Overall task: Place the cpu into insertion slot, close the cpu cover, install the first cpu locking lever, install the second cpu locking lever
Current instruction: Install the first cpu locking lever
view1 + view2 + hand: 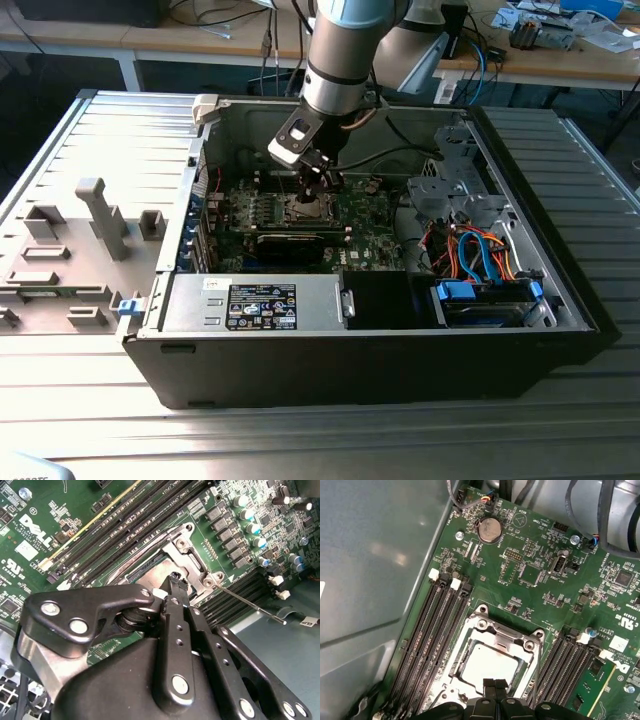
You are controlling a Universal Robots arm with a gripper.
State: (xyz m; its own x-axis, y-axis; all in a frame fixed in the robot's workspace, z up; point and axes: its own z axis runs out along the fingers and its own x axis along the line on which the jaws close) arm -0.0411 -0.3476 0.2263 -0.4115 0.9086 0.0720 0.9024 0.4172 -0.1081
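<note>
The cpu (487, 666) lies pale and silvery in the socket on the green motherboard (530, 545). The cpu cover (496, 636) frames it and looks laid down flat around it. My gripper (495, 683) is shut with nothing between its fingers, its tips just over the socket's edge. In the second wrist view the gripper (175, 581) touches or hovers at the socket frame (192, 555). One thin locking lever (247, 602) sticks out sideways, away from the socket. Another lever (137, 557) runs along the socket's side. In the exterior view the gripper (312, 187) hangs over the socket (305, 208) inside the case.
Memory slots (432, 640) flank the socket on both sides. The open computer case (560, 270) has high walls, a power supply (260, 303) along the near side, and drive cables (480, 250) at the exterior view's right. A grey fixture (100, 215) stands outside the case at the exterior view's left.
</note>
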